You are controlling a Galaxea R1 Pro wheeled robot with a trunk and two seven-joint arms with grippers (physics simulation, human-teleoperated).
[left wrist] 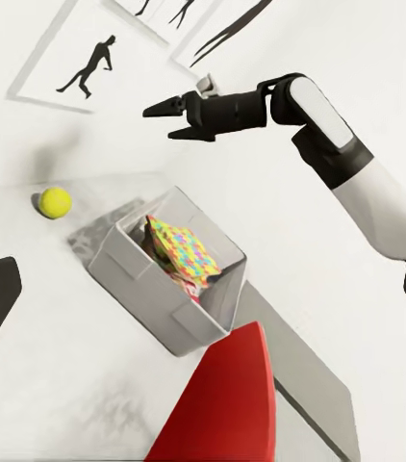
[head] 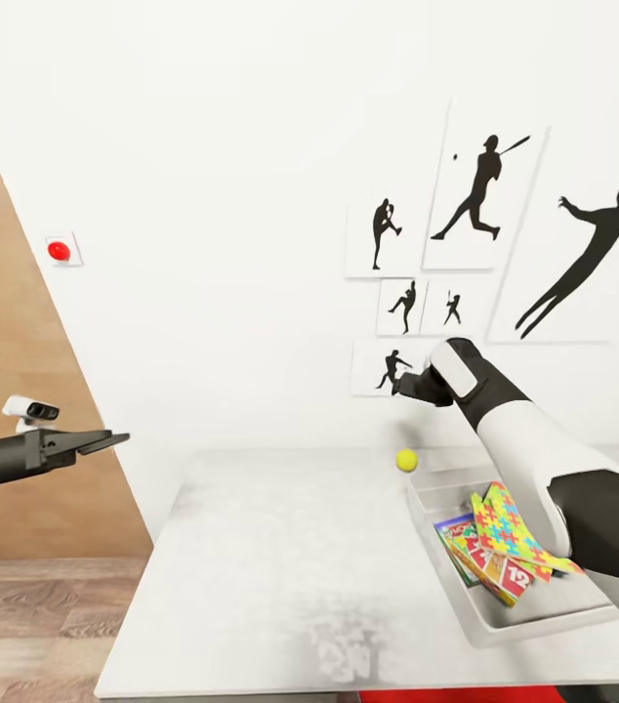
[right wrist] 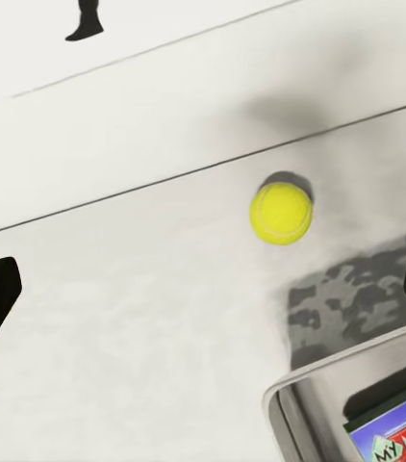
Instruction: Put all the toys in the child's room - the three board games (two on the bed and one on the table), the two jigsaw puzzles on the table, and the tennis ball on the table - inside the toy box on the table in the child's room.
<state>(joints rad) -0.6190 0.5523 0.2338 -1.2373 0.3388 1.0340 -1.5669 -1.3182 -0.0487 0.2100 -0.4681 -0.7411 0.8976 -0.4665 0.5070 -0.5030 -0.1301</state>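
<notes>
yellow-green tennis ball [head: 406, 460], multicoloured puzzle-piece jigsaw puzzles [head: 508, 532], translucent grey toy box [head: 544, 610], light-grey table [head: 280, 576]

"MY MO" on board game [right wrist: 395, 438]; "12" [head: 513, 578]

Some things are hard to see

The puzzles [head: 508, 532] cover most of the game boxes [head: 470, 550]. The arm [head: 583, 488] hides part of the bin [head: 544, 613].

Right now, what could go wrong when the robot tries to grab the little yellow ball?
The tennis ball sits loose on the table, just outside the toy box. It is round, so a nudge from the open right claw above it could roll it away, maybe off the edge. The jigsaw puzzles lie inside the box and might shift if bumped.
</notes>
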